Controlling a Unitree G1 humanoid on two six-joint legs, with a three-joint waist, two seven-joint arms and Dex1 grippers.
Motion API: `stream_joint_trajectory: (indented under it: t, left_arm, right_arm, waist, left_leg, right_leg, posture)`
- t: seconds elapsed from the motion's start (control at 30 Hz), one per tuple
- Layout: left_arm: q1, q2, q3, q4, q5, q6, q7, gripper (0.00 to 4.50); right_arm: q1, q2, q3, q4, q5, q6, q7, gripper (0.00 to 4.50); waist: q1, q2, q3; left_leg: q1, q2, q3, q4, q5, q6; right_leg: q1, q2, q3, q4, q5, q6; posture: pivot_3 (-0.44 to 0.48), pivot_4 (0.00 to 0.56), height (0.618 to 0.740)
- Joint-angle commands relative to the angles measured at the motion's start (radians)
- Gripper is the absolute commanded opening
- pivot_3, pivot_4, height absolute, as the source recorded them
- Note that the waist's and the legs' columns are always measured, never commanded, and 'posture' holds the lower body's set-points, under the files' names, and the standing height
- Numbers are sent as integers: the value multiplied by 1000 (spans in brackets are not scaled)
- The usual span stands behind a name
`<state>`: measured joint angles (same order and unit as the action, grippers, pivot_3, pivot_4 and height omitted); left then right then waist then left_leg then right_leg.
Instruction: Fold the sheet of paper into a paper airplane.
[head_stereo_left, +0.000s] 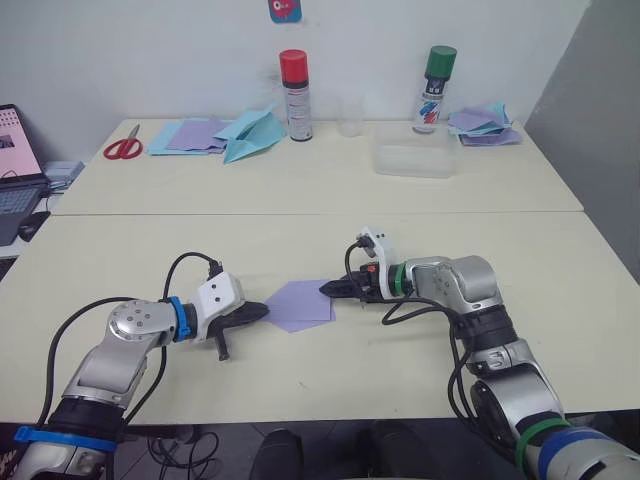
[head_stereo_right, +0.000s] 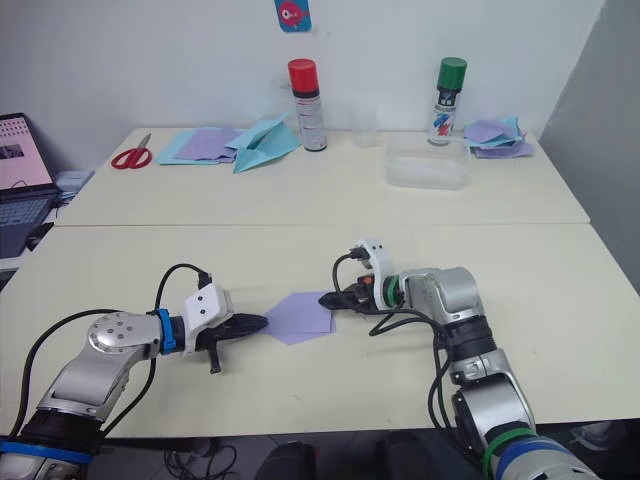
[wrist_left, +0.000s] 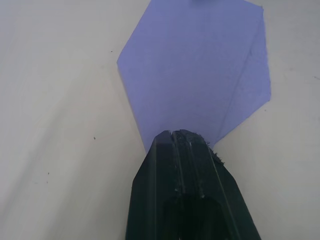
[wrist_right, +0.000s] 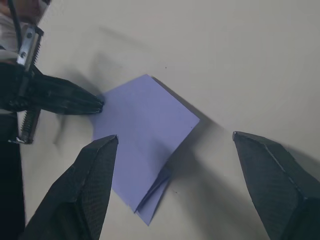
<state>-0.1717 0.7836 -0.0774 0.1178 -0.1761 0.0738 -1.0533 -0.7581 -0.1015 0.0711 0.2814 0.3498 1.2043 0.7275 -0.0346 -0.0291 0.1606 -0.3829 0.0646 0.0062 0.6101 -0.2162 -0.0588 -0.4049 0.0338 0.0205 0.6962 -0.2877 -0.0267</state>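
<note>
Lavender sheet of paper (head_stereo_left: 301, 304) lies flat on the near tabletop (head_stereo_left: 420, 370), between both arms. Left gripper (head_stereo_left: 262, 311), pressed together, pins its left tip; right gripper (wrist_right: 172, 165) hovers spread over the right edge. A careless pinch could drag the sheet and skew the crease.

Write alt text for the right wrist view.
A folded lavender sheet of paper lies flat on a cream table, between the right gripper's two spread black fingers. The left gripper's closed tip touches the paper's left corner.
</note>
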Motion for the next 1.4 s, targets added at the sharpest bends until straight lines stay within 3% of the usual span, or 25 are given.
stream_joint_trajectory:
  t: [0.03,0.3,0.33,0.4,0.7,0.83,1.07,1.4]
  left_arm:
    - [35,8,-44,75,75,19,14,0]
    - [48,9,-45,67,70,18,15,0]
    - [49,9,-44,65,69,19,16,0]
    - [53,10,-43,60,68,20,17,0]
    - [79,21,-38,41,61,23,9,0]
    - [81,29,-32,37,57,26,4,0]
    - [91,52,-1,18,28,55,-4,0]
    - [81,62,23,-3,10,92,-13,0]
  right_arm:
    - [-29,57,-18,32,54,29,-14,3819]
    - [-41,122,0,71,50,-54,-34,3819]
    - [-42,128,-1,81,45,-76,-42,3657]
    - [-39,129,4,88,42,-109,-45,3235]
    - [-38,127,15,121,29,-182,-62,39]
    - [-11,94,86,65,7,-288,11,39]
    - [89,-10,298,-70,-118,-657,173,39]
    - [120,-56,384,53,-290,-1163,216,39]
  waist:
    - [-2,2,-1]
    - [-3,3,-2]
    - [-4,3,-2]
    - [-7,3,-1]
    - [-12,3,-1]
    - [-17,4,-1]
    - [-22,4,-1]
    - [-24,4,0]
  left_leg:
    - [0,0,0,0,0,0]
    - [0,0,-1,0,0,0]
    - [0,0,-1,0,0,0]
    - [0,0,-1,0,0,0]
    - [0,0,-1,-1,0,0]
    - [0,0,-1,-1,0,0]
    - [-1,1,0,-2,0,0]
    - [-1,1,0,-4,0,0]
  right_leg:
    - [0,0,0,0,0,0]
    - [0,0,0,0,0,0]
    - [0,0,0,0,0,0]
    - [0,0,-1,0,0,0]
    - [0,0,-1,0,0,0]
    - [0,0,0,0,0,0]
    - [0,0,-1,-4,0,0]
    - [-1,1,-1,-7,0,0]
  posture:
    - [0,150,740]
    - [0,150,740]
    - [0,150,740]
    - [0,150,740]
    - [0,150,740]
    - [0,150,740]
    - [0,150,740]
    - [0,150,740]
